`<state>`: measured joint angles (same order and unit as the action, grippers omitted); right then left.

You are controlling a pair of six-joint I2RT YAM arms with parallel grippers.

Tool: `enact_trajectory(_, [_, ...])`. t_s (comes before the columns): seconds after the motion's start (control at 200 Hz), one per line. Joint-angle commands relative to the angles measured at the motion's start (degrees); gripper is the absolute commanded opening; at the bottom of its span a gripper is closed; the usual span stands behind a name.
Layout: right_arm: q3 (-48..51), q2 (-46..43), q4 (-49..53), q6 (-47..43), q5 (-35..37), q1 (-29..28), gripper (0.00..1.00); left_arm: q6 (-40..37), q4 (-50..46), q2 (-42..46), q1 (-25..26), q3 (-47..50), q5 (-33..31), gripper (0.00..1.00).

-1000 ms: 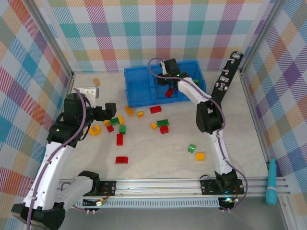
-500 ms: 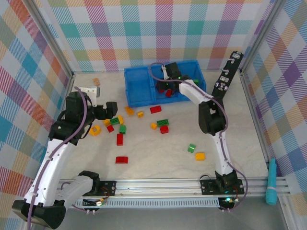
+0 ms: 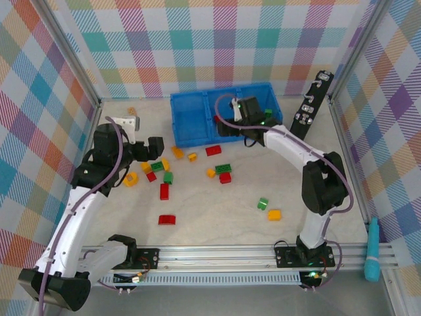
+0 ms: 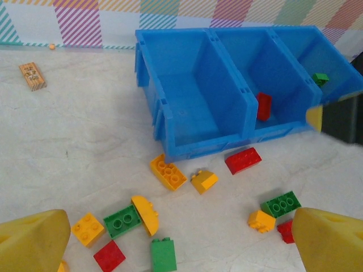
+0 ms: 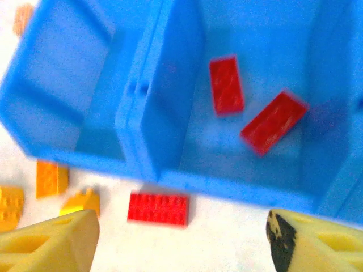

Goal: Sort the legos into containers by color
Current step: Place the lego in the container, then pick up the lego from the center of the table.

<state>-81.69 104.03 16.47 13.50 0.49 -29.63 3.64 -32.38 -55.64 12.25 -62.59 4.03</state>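
No readable text, labels or numbers anywhere (only plain checked walls).

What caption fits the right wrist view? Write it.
Open right gripper over blue bin: two red bricks in its middle compartment, a third outside.

The bin [image 3: 194, 125] sits toward the table's [image 3: 217, 227] 12 o'clock. Two bricks [image 5: 226, 85] lie in its middle compartment, and a single brick [image 4: 320, 78] in the right one. A cluster of bricks [image 3: 168, 177] spreads at the bin's 7 o'clock, with a pair [image 3: 263, 203] well apart at 5 o'clock. A small block [image 4: 32, 76] lies at its 9 o'clock.
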Motion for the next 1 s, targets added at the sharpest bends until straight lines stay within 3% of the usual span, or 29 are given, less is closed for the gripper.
enact_trajectory(0.0, [5.3,-1.9,-1.5,5.7,-1.3,-3.9,0.83,-0.4,3.3,-0.6,0.0,0.7,1.2,1.0])
enact_trajectory(0.385, [5.8,6.1,-4.4,7.0,1.5,-6.4,0.98,-2.2,4.6,-2.1,0.0,1.4,1.0,1.0])
enact_trajectory(0.995, [-11.4,23.3,2.9,4.7,4.5,-6.4,0.98,-2.4,3.7,0.4,0.0,2.7,0.7,1.0])
